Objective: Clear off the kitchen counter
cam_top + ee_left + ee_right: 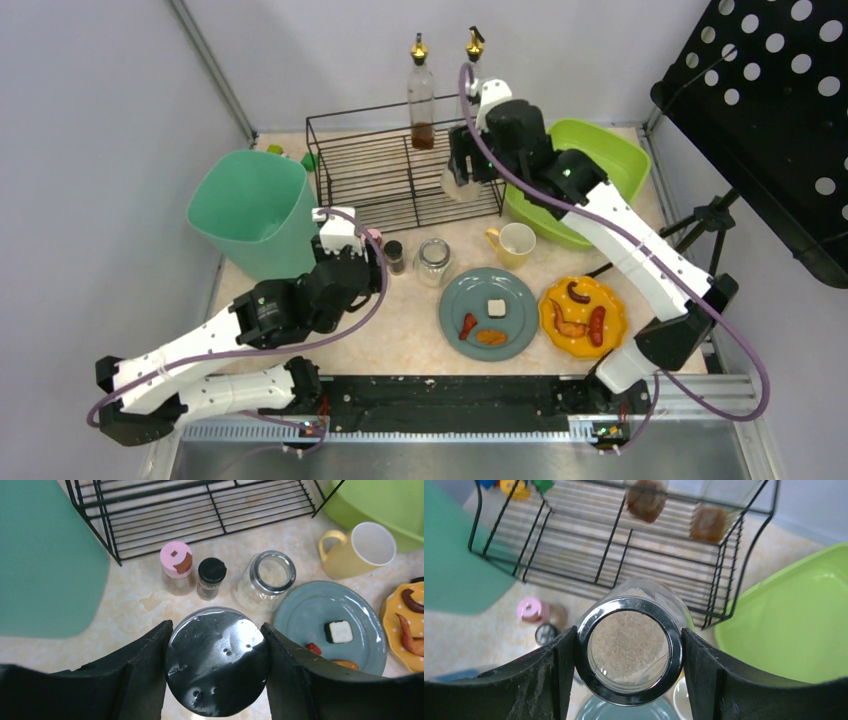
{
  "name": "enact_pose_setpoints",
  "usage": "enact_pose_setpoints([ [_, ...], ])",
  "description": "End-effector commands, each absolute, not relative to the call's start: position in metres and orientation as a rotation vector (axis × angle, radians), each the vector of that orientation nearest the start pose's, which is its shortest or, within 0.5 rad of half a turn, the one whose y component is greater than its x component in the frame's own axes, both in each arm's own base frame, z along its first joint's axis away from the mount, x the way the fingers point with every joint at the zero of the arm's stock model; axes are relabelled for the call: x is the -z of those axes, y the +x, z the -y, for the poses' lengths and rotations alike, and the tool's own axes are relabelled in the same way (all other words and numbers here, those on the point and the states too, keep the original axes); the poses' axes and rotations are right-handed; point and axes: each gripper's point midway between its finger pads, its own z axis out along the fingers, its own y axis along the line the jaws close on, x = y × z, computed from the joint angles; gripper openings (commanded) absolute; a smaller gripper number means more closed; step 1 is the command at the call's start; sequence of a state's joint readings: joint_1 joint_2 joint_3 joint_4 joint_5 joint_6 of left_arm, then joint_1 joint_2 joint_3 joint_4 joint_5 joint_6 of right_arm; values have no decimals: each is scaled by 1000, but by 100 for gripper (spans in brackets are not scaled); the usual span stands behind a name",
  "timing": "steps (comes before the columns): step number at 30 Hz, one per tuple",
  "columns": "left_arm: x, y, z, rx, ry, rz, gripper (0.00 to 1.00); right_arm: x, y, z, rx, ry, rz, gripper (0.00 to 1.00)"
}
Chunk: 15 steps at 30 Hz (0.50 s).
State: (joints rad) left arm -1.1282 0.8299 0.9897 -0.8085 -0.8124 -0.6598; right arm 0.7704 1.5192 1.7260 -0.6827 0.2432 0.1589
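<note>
1. Two claws are clenched, and each wrist camera shows you its load.
2. Your left claw (216, 630) grips a round shaker (216, 665) by its sides. The lid is shiny, dimpled metal pierced with small holes. This claw is toward the worktop's left edge, just to the right of the smooth teal bin (255, 210).
3. Your right claw (629, 635) grasps a clear glass jar (629, 650) with a chrome ring mouth and pale grains inside. It hangs at the front right corner of the black wire rack (400, 170), near the far edge.
4. The worktop (400, 345) is flat, beige and marble-speckled. It runs from the arm bases at the near edge to the wall, under everything.
5. Mid-worktop you have a row: a pink-lidded bottle (176, 572), a black-capped spice jar (211, 577) and an open jar (265, 582) of clear glass.
6. A yellow mug (515, 245), white inside, stands just beside the glossy lime-green tub (615, 155) at the far right corner.
7. A round grey-blue plate (475, 290) and a wavy-edged orange plate (560, 345) lie side by side toward the near right corner, each with food bits.
</note>
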Motion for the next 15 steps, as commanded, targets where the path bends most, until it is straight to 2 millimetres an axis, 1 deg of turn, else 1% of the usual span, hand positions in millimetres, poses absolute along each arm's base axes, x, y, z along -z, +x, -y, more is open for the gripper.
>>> enact_pose_setpoints([
  [1, -301, 202, 155, 253, 58, -1913, 0, -388, 374, -268, -353, -349, -1883, 28],
  [3, -320, 205, 154, 245, 50, -1884, 0, -392, 389, -267, -312, -307, -1873, 27],
  [7, -352, 215, 157, 201, 66, -1843, 0, -391, 417, -275, -302, -269, -1873, 27],
  [9, -366, 223, 162, 180, 77, -1824, 0, -390, 433, -274, -280, -240, -1871, 27],
  [12, -386, 234, 167, 182, 95, -1789, 0, -375, 454, -271, -247, -202, -1895, 27],
  [15, -396, 252, 167, 200, 94, -1787, 0, -359, 470, -268, -237, -179, -1927, 27],
])
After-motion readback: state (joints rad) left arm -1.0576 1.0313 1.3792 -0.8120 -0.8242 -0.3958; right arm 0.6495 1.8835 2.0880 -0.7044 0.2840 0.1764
